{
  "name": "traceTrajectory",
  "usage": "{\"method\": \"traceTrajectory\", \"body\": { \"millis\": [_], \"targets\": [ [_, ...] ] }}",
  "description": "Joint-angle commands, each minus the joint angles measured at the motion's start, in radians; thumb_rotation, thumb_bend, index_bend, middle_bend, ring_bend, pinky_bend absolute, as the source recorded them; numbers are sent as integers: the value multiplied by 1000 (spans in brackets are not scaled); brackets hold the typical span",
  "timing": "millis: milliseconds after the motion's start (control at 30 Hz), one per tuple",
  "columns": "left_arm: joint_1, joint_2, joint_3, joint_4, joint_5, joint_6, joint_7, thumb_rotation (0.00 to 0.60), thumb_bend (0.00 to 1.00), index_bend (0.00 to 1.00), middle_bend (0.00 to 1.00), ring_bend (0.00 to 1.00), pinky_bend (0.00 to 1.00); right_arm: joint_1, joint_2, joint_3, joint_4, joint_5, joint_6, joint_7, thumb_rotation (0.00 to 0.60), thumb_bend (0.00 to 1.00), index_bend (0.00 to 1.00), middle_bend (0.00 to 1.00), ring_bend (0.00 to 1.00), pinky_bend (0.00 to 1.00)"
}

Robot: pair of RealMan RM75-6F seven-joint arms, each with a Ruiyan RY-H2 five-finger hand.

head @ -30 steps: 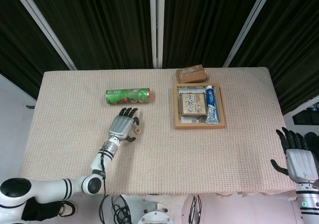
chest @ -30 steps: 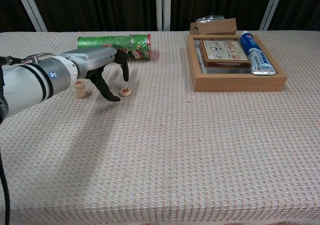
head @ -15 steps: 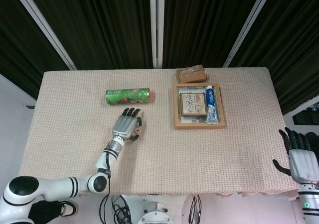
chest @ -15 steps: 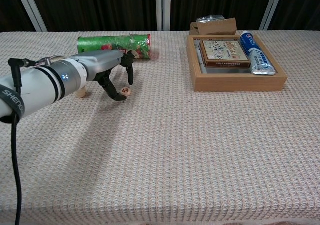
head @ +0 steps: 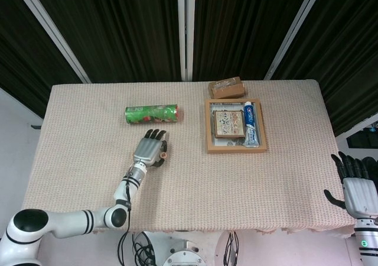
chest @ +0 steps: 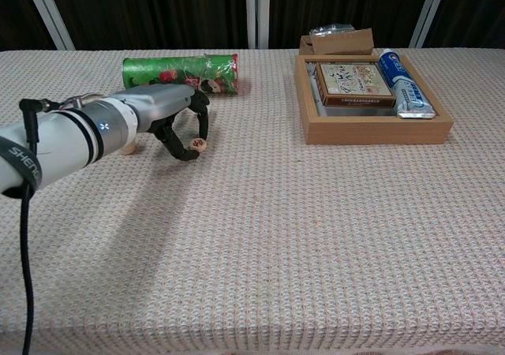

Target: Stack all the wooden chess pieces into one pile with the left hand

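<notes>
A small round wooden chess piece [chest: 199, 144] lies on the woven tablecloth in front of the green can; in the head view this chess piece [head: 165, 155] peeks out at the hand's right edge. My left hand [chest: 162, 114] arches over it, with thumb and a finger closed against its sides, so it looks pinched. Behind the hand, a short stack of chess pieces [chest: 127, 145] shows partly. From above, the left hand [head: 150, 149] hides that stack. My right hand [head: 357, 190] hangs off the table's right edge, fingers spread and holding nothing.
A green cylindrical can [chest: 180, 72] lies on its side just behind the left hand. To the right stands a wooden tray [chest: 379, 128] holding a flat box [chest: 353, 84] and a toothpaste tube [chest: 401, 82]. A brown cardboard box [chest: 342, 41] sits behind the tray.
The left hand moved slightly right and lowered over the single chess piece, and its thumb and finger drew in around it. The right hand has barely moved.
</notes>
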Motion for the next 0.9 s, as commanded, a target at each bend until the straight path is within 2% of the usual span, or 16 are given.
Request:
{"method": "traceTrajectory", "body": {
  "millis": [33, 233, 367, 600, 733, 900],
  "targets": [
    [1, -2, 0, 3, 4, -1, -7, 600, 302, 480, 64, 0, 0, 0, 0, 0, 0, 0, -1, 0, 600, 176, 0, 0, 0, 0],
    [7, 0, 0, 7, 27, 4, -31, 600, 308, 491, 72, 0, 0, -3, 2, -1, 1, 0, 1, 3, 600, 176, 0, 0, 0, 0],
    [15, 33, -8, -34, 40, 19, -38, 600, 309, 495, 77, 0, 0, -4, 5, -1, -1, -1, 2, 3, 600, 176, 0, 0, 0, 0],
    [65, 193, -7, -229, 31, 87, -15, 600, 310, 490, 77, 0, 0, 0, 12, -2, -14, -7, -1, -1, 600, 176, 0, 0, 0, 0],
    [99, 303, 3, -353, -26, 119, 12, 600, 310, 490, 79, 0, 0, 8, 10, -4, -27, -13, -12, -13, 600, 176, 0, 0, 0, 0],
    [113, 383, 22, -420, -85, 104, 21, 600, 310, 490, 80, 0, 0, 24, 8, -8, -52, -24, -30, -46, 600, 176, 0, 0, 0, 0]
  ]
}}
